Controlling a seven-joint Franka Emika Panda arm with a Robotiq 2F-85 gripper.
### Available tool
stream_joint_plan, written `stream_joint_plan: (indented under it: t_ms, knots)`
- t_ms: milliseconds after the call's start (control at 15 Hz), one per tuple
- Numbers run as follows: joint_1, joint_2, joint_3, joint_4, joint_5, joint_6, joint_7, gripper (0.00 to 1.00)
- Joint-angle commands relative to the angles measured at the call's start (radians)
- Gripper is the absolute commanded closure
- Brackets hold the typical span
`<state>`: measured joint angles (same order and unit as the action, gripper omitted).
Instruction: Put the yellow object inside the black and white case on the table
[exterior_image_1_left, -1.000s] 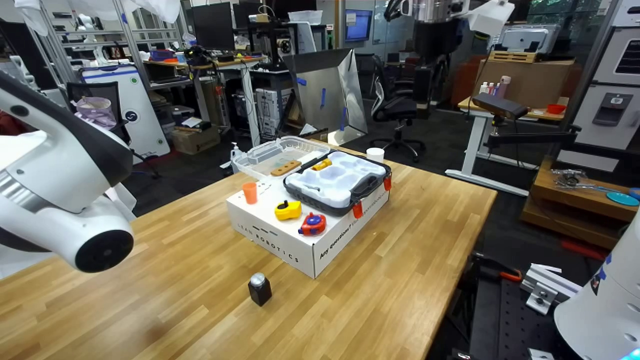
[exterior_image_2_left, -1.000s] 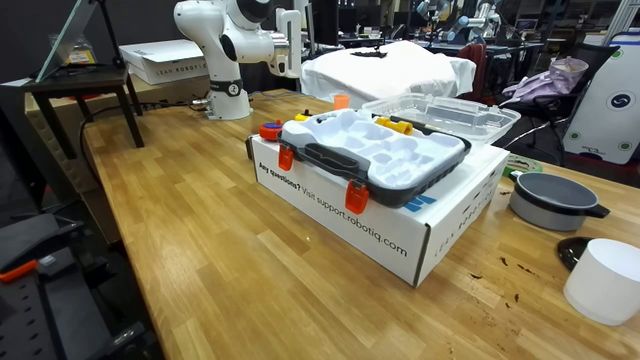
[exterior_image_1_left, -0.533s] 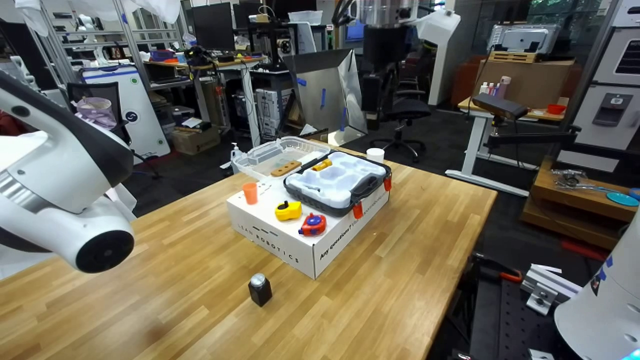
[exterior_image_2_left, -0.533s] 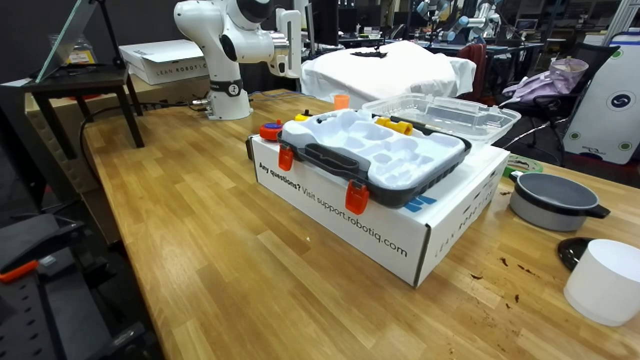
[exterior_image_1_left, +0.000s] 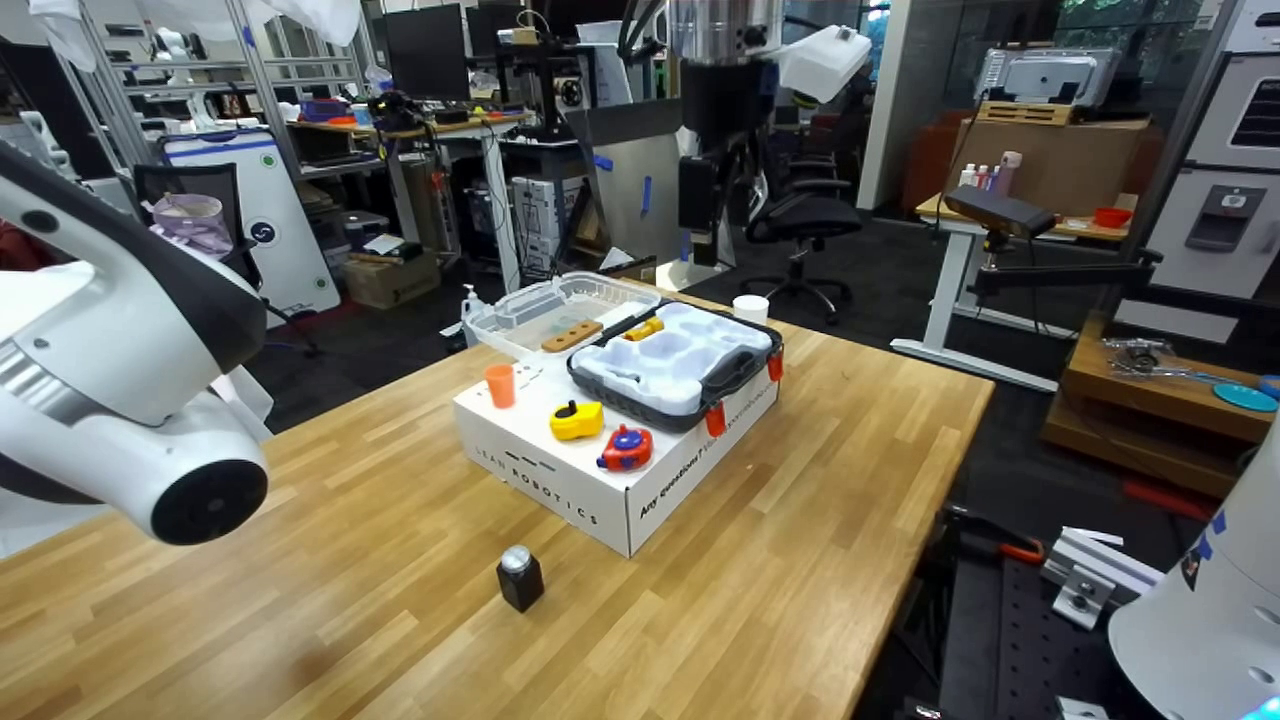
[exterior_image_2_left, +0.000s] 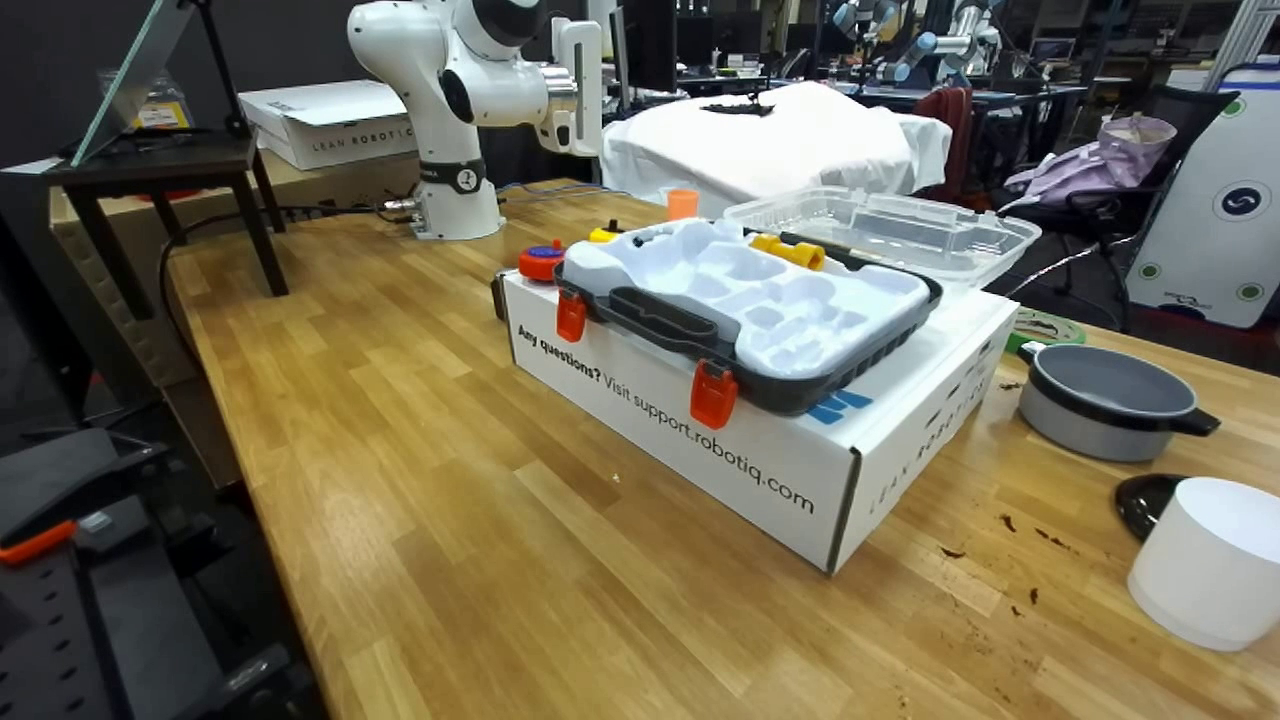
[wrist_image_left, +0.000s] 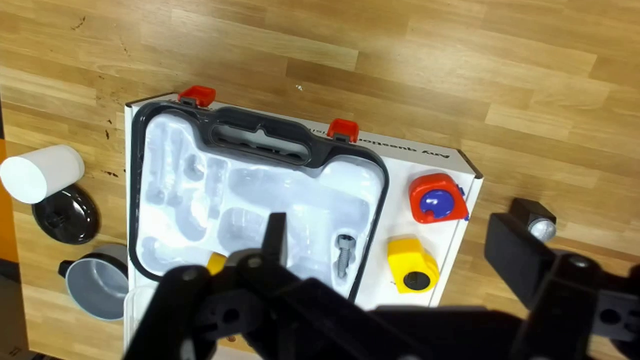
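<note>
You've got the gripper (wrist_image_left: 395, 245) hanging above the level of the black and white case (wrist_image_left: 300, 187), well apart from it, its fingers (wrist_image_left: 274, 240) spread wide w/ nothing held btwn them. In the wrist view one finger shows in front of the case, the other past its short end.

Your yellow object (wrist_image_left: 412, 265) is outside the case, on the white box (exterior_image_1_left: 540, 480), just beside that same short end w/ a visible gap. Red-and-blue piece (wrist_image_left: 425, 189): also on the box just beside the case, same end, more toward the handle (exterior_image_2_left: 665, 315) side. Orange cup (exterior_image_1_left: 500, 386): upright, nr the case at that end, farther from the handle.

Case lies on the box. In it you've got a grey screw (wrist_image_left: 343, 257) nr that end & a yellow-orange piece (exterior_image_2_left: 790, 250) on the side opp. the handle, partly hidden in the wrist view. Clear lid (exterior_image_1_left: 565, 312) lies just off that opp. side.

Black-and-silver block (exterior_image_1_left: 520, 580): on the table (exterior_image_1_left: 800, 520), past the case's yellow-object end, well apart from it. Off the case's opp. short end, also on the table: grey pot (exterior_image_2_left: 1105, 405), black lid (wrist_image_left: 66, 215), white cylinder (exterior_image_2_left: 1205, 565); can't tell if the last 2 touch. In an exterior view you also see a green roll (exterior_image_2_left: 1045, 327) off that end.
</note>
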<state>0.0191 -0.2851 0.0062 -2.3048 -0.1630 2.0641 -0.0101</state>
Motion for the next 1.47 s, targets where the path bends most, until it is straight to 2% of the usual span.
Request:
stream_joint_plan:
  t_ms: [0, 333, 933, 1267, 1400]
  knots:
    - [-0.006, 0.000, 0.006, 0.002, 0.002, -0.002, -0.001, 0.00]
    - [-0.001, 0.029, 0.001, 0.026, 0.019, 0.012, -0.018, 0.00]
    - [0.030, 0.227, 0.034, 0.138, 0.132, 0.062, 0.056, 0.00]
    - [0.037, 0.351, 0.044, 0.188, 0.116, 0.122, 0.091, 0.00]
    - [0.038, 0.342, 0.043, 0.167, 0.114, 0.126, 0.079, 0.00]
